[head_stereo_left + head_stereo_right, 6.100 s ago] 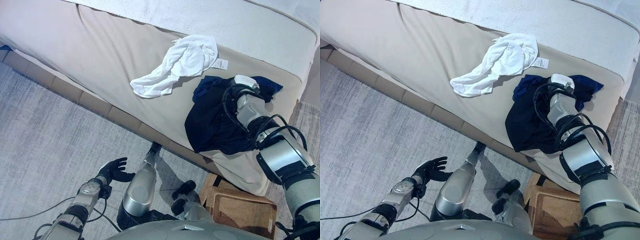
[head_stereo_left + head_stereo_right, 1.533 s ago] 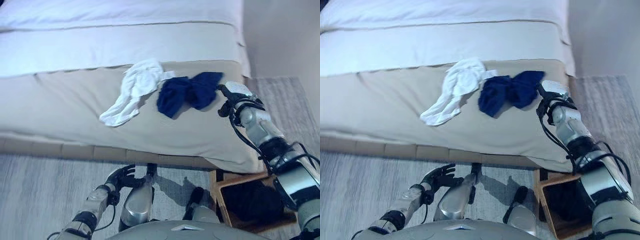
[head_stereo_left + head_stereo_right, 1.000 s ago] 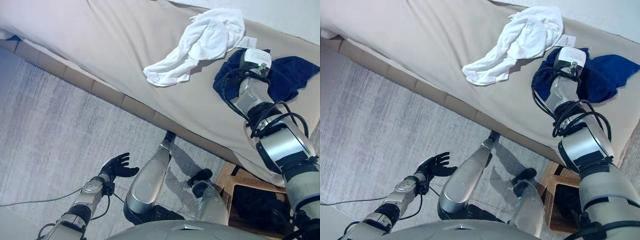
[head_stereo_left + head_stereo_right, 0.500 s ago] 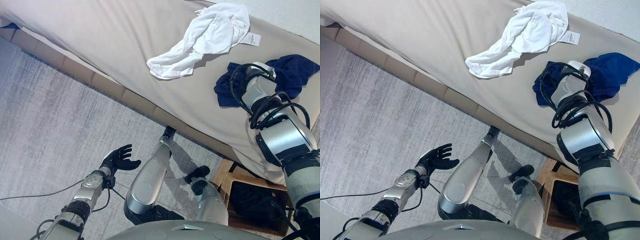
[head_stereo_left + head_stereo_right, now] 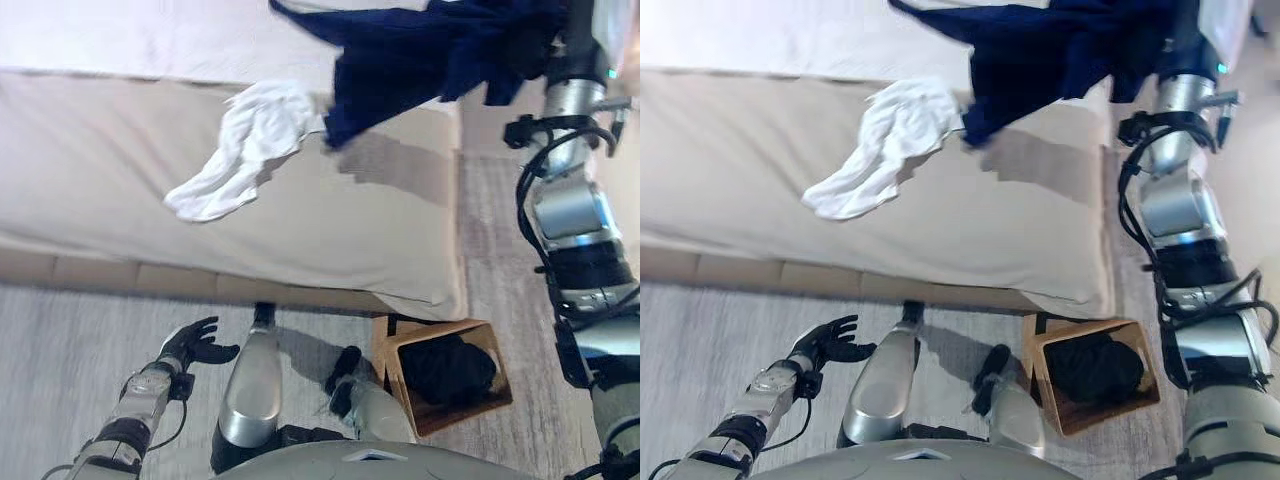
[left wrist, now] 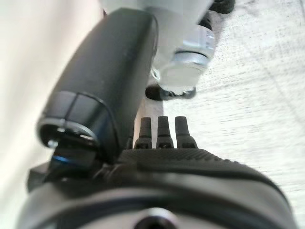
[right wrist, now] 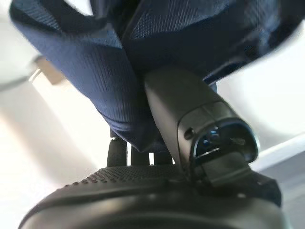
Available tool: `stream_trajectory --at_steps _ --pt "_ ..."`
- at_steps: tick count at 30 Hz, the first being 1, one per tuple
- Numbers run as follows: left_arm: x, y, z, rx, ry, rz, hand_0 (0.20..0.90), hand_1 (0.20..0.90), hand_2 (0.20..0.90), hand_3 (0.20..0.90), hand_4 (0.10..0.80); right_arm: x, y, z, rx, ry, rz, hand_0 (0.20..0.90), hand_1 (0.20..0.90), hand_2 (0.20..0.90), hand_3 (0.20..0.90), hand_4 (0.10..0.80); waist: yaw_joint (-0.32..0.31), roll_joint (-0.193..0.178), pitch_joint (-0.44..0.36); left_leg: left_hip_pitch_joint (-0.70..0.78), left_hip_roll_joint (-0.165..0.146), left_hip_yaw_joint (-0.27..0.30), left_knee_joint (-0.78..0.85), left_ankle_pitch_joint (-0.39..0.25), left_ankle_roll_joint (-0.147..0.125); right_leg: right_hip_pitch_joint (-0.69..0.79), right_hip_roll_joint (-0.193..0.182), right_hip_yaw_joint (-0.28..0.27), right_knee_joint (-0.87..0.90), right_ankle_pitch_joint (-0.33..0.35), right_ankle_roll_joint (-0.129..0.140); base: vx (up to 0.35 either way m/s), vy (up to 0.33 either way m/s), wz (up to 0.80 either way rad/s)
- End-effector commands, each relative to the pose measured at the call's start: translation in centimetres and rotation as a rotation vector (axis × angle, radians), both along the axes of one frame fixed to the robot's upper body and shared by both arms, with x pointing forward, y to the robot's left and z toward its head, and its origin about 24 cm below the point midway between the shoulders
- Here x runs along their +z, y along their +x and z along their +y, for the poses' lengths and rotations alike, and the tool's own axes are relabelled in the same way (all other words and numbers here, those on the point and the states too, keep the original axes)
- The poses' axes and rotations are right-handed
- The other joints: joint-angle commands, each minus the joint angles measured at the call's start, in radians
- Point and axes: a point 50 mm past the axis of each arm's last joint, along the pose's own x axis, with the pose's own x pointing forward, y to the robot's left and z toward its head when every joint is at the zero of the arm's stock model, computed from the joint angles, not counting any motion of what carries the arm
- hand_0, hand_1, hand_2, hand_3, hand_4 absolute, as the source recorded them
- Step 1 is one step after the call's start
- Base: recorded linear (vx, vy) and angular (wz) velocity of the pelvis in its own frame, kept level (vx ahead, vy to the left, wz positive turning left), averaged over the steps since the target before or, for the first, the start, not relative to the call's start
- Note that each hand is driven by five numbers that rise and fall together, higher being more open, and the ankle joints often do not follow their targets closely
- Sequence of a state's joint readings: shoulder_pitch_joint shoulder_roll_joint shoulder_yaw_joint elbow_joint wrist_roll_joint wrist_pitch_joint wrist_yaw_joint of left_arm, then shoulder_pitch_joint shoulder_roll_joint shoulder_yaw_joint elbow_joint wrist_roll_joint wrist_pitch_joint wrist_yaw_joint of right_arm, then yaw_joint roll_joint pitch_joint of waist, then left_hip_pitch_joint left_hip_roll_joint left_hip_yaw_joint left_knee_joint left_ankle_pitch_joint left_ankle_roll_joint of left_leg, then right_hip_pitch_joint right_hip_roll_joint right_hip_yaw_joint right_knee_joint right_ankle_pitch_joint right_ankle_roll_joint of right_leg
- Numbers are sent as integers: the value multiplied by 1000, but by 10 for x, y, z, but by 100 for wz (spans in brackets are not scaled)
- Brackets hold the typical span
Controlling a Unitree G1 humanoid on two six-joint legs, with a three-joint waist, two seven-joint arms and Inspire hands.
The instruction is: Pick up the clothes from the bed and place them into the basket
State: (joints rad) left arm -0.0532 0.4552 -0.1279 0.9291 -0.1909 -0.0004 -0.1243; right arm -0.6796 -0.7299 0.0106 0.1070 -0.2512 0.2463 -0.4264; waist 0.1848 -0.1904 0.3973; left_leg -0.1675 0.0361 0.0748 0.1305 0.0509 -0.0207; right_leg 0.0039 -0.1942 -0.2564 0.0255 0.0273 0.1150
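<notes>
Right hand (image 7: 157, 157) raised high at about 1 o'clock in the head views, thumb and fingers pinching a dark blue garment (image 5: 430, 50); in the right wrist view the cloth bunches between the thumb and the finger row and drapes past them. The garment hangs clear of the bed (image 5: 120, 170), spread out in the air, its lowest corner dangling just above the mattress near the white garment (image 5: 245, 150), and its shadow falls on the beige sheet toward 12 o'clock. White garment lies crumpled on the bed at about 11 o'clock, a long tail of it trailing toward the near edge of the mattress, untouched by either hand. Basket (image 5: 395, 350), brown wicker, sits on the grey carpet (image 5: 60, 350) at about 5 o'clock, close against the foot corner of the bed, tilted in view, with a dark bundle of clothes (image 5: 450, 368) already inside it. The held garment is well apart from the basket, up above the bed rather than over the basket mouth. Left hand (image 5: 190, 343) hangs low at about 7 o'clock over the carpet, fingers spread and relaxed, holding nothing; the left wrist view shows its fingers straight in a row with my own leg and carpet beyond. White bedding (image 5: 150, 40) covers the far part of the bed at 11 to 12 o'clock.
</notes>
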Motion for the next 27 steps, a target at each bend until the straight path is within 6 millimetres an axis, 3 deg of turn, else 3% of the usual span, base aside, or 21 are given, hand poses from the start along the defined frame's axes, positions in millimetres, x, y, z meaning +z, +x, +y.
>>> stream_trajectory --at_steps 1,3,7,11,15,22,24,27 --pt "-34 -51 -24 -39 -46 200 900 900 900 900 800 32 -38 -27 -105 -153 -163 300 300 300 200 100 -92 115 -235 216 -18 42 -177 -104 42 23 104 4 21 -51 -17 11 -34 -67" --pt "-35 -52 -26 -43 -50 208 900 900 900 900 800 31 -42 -31 -114 -151 -166 300 300 300 200 100 -107 120 -247 229 -16 57 -184 -106 40 29 108 16 17 -53 -19 -14 -45 -68" --pt "-39 -51 -33 -81 -57 230 900 900 900 900 800 13 -57 -46 -128 -126 -123 300 300 300 200 100 -197 137 -291 280 -14 127 -205 -116 36 42 121 73 9 -56 -27 -22 -98 -66" --pt "-39 -43 -40 -116 -71 219 900 900 900 900 800 -27 -60 -54 -34 -44 42 300 300 300 200 100 -262 149 -309 319 -13 184 -205 -134 36 54 128 119 -8 -53 -31 26 -101 -62" --pt "-39 -39 -50 -170 -82 197 900 900 900 900 800 -71 -61 -58 -9 -15 245 300 300 300 200 100 -286 160 -311 339 -13 206 -211 -139 39 60 130 133 -24 -42 -28 35 -118 -36" --pt "-37 -34 -57 -231 -75 183 900 900 900 900 800 -134 -49 -53 -41 -3 535 300 300 300 200 100 -293 182 -276 319 -7 213 -203 -131 42 23 123 137 -16 -31 -25 -25 -116 -19" --pt "-31 -19 -58 -244 -68 148 900 900 900 900 800 -142 -38 -50 -80 -20 568 300 300 300 200 100 -294 198 -231 272 -4 208 -175 -132 43 -27 113 133 12 -35 -25 -250 -103 -2" --pt "-20 9 -60 -261 -47 78 900 900 900 900 800 -136 -16 -49 -160 -63 585 300 300 300 200 100 -301 221 -152 193 -2 197 -134 -128 42 -107 99 143 54 -36 -31 -323 -102 -2"
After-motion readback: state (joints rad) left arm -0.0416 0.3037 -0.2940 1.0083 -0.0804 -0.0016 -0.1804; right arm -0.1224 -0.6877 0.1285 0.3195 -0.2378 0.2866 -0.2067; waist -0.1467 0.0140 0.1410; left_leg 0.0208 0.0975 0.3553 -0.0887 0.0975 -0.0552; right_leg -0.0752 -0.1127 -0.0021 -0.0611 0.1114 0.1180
